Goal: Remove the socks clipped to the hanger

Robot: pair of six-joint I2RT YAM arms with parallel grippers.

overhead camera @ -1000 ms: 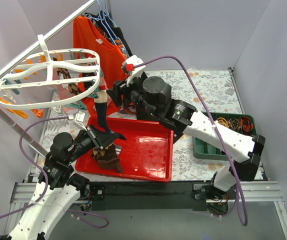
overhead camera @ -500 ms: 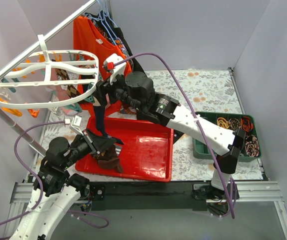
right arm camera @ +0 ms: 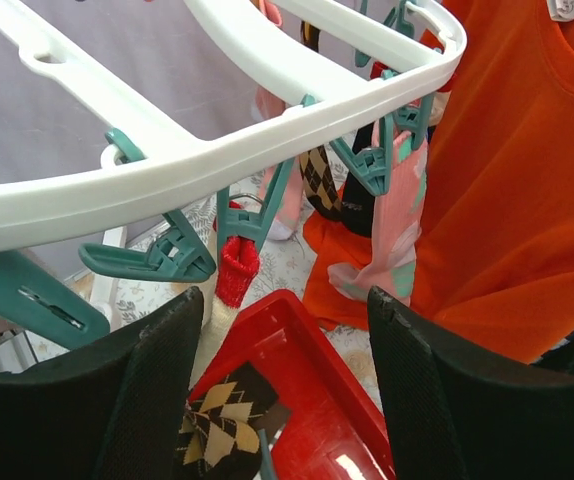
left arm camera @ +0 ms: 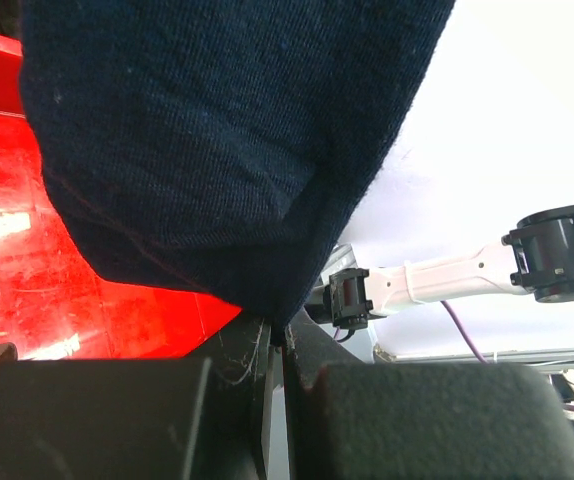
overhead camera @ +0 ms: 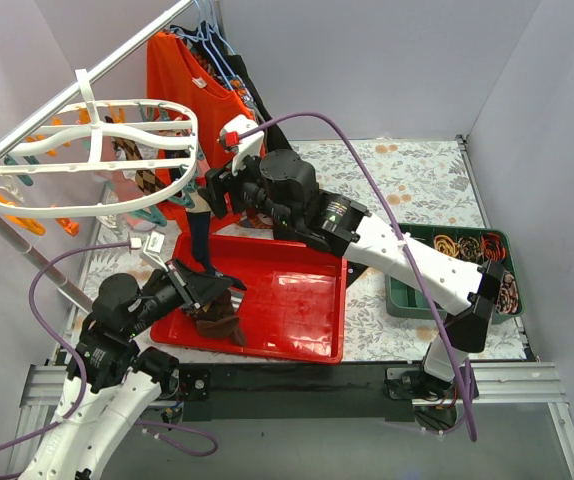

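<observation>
Quick update: the big change over the last second is the right arm. It has swung away from the orange shirt (overhead camera: 172,85) end of the hanger (overhead camera: 87,210) and come in lower and further left, so the right gripper (overhead camera: 210,190) now sits just beside the hanger's near rim, right above the navy sock (overhead camera: 199,235). The hanger itself has drifted a bit to the left along the way.

From the right wrist view that pincer is spread wide with nothing in it, looking straight at a teal clip (right arm camera: 252,215) that bites a red knit cuff (right arm camera: 237,270). My guess is that's the top of the navy sock, but I can't say for sure.

The left gripper (overhead camera: 212,285) hasn't let go – it has only eased back a touch toward its base. In its own camera the jaws are pressed together on the sock's lower edge (left arm camera: 217,150), over the red tray (overhead camera: 287,300).

So what does it mean? The navy sock is still clipped up top and stretched down to the left gripper, not freed yet. One argyle sock (overhead camera: 217,318) already lies in the tray, while a pink sock (right arm camera: 397,230) and a clipped argyle sock (right arm camera: 319,175) are still hanging. Looks like the right arm is setting up to deal with the clip – or steady the frame – while the left pulls.
</observation>
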